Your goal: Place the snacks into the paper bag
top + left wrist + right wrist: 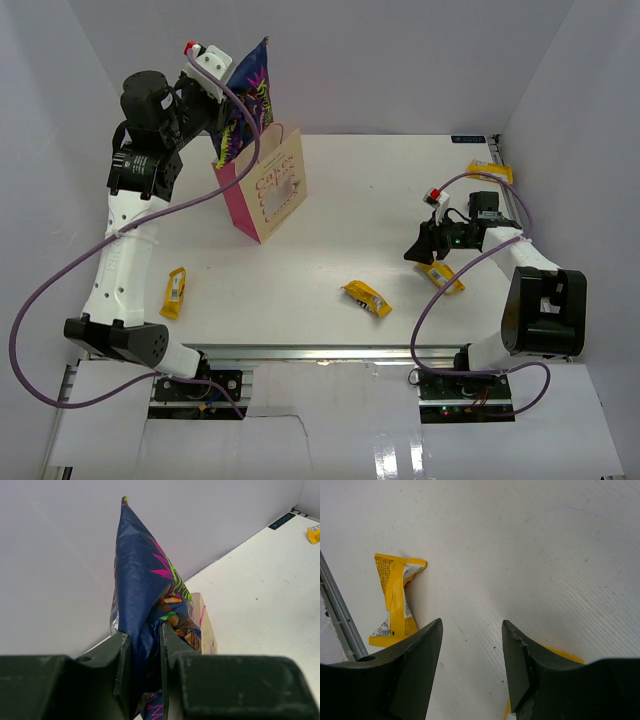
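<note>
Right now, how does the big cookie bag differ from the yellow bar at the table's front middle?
The cookie bag is large and purple-blue; the yellow bar is small. The cookie bag is held upright, pinched in the left pincer over the paper bag; the yellow bar lies flat on the table, untouched. Both are snack packets.

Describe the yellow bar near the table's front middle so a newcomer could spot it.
Start at the table's near edge, between the arm bases. Just beyond it, right of centre, lies a yellow wrapped bar. The other yellow bars lie by the left arm, the right gripper and the far right corner; this one lies alone.
</note>
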Available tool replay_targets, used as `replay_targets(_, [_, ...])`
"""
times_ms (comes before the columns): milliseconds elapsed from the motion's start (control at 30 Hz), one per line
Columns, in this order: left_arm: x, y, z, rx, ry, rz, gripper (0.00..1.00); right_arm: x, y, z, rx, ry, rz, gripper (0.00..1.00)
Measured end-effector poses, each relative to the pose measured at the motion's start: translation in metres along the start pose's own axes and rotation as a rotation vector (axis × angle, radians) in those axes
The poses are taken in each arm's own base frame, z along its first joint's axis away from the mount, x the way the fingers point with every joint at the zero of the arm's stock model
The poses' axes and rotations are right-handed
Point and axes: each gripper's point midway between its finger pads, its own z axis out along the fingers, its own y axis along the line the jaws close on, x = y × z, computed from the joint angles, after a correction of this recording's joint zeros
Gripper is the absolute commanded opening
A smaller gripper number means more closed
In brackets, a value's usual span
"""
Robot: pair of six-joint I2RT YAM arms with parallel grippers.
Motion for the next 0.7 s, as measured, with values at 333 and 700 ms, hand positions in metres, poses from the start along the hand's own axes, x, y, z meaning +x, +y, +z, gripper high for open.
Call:
replay_targets(333, [0.02, 0.001, 0.024, 0.009, 0.028, -0.015, 0.0, 0.002, 0.001, 0.0, -0.001, 0.002, 0.008, 0.57])
replay_targets(700, [0.037, 0.005, 0.034, -0.004, 0.045, -0.036, 0.0, 0.0, -0.001, 0.001, 0.003, -0.005, 0.003, 0.57])
